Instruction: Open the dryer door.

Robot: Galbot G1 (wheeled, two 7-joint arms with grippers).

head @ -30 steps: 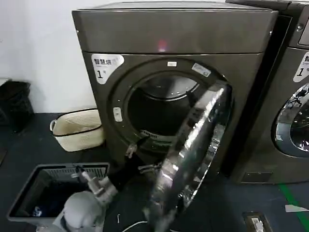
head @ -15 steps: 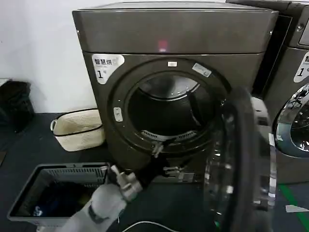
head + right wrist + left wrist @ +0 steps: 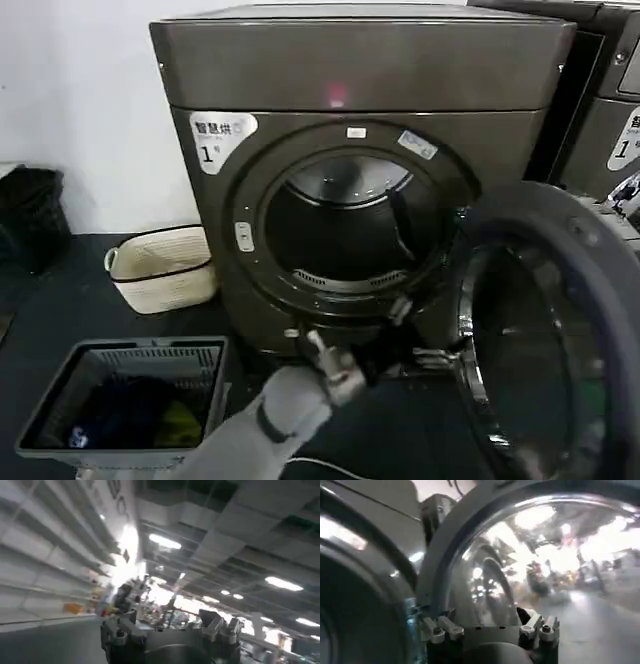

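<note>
The bronze-grey dryer point(image 3: 350, 70) with its white "1" label stands against the wall, its dark drum opening point(image 3: 345, 230) uncovered. The dryer door point(image 3: 590, 260) is swung wide to the right on its right-side hinge, and its grey inner face and tinted glass face me. My left gripper point(image 3: 418, 332) is open low at the door's near edge, below the opening. Up close, the left wrist view has the open left gripper point(image 3: 487, 630) in front of the domed door glass point(image 3: 545, 570), with nothing between its fingers. The right gripper point(image 3: 167, 625) is open and points up at a ceiling.
A cream basket point(image 3: 160, 265) sits on the floor left of the dryer. In front of it is a grey laundry basket point(image 3: 120, 395) holding clothes. A second grey machine point(image 3: 610, 110) stands at the right, partly behind the open door.
The door has swung from half open to wide open toward the right. My left arm has followed it rightward across the dryer's front.
</note>
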